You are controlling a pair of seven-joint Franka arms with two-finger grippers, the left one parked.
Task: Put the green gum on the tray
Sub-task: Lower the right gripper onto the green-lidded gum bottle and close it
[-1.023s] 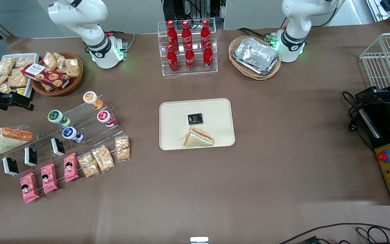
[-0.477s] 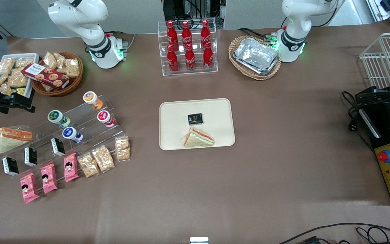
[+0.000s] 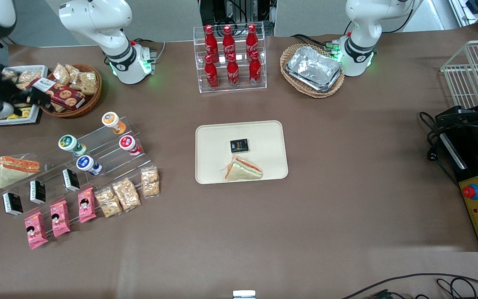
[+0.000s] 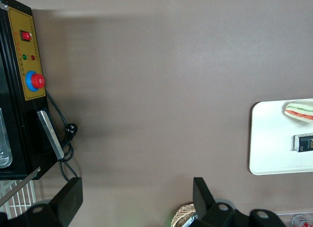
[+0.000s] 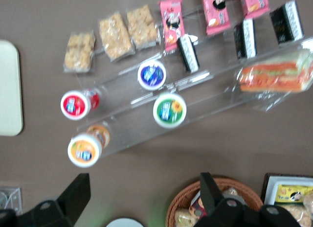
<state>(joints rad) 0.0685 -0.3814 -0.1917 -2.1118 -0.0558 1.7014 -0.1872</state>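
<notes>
The green gum (image 3: 70, 144) is a small white bottle with a green-rimmed lid, lying on a clear stepped shelf toward the working arm's end of the table. It also shows in the right wrist view (image 5: 169, 109). The beige tray (image 3: 214, 141) lies at the table's middle and holds a black box and a sandwich; its edge shows in the right wrist view (image 5: 9, 90). My gripper (image 3: 27, 97) hangs above the white snack tray and wicker basket, farther from the front camera than the gum and apart from it. In the right wrist view the gripper (image 5: 144, 197) is open and empty.
The shelf (image 3: 98, 143) also holds orange-lidded (image 3: 112, 121), red-lidded (image 3: 129, 144) and blue-lidded (image 3: 86, 163) bottles, a sandwich, black boxes and snack packs. A wicker basket (image 3: 85, 104) with cookies, a cola rack (image 3: 230, 58) and a basket of foil trays (image 3: 313, 68) stand farther back.
My gripper has moved away from the front camera, from beside the shelf's sandwich end to above the white snack tray and wicker basket. The gum and tray have not moved.
</notes>
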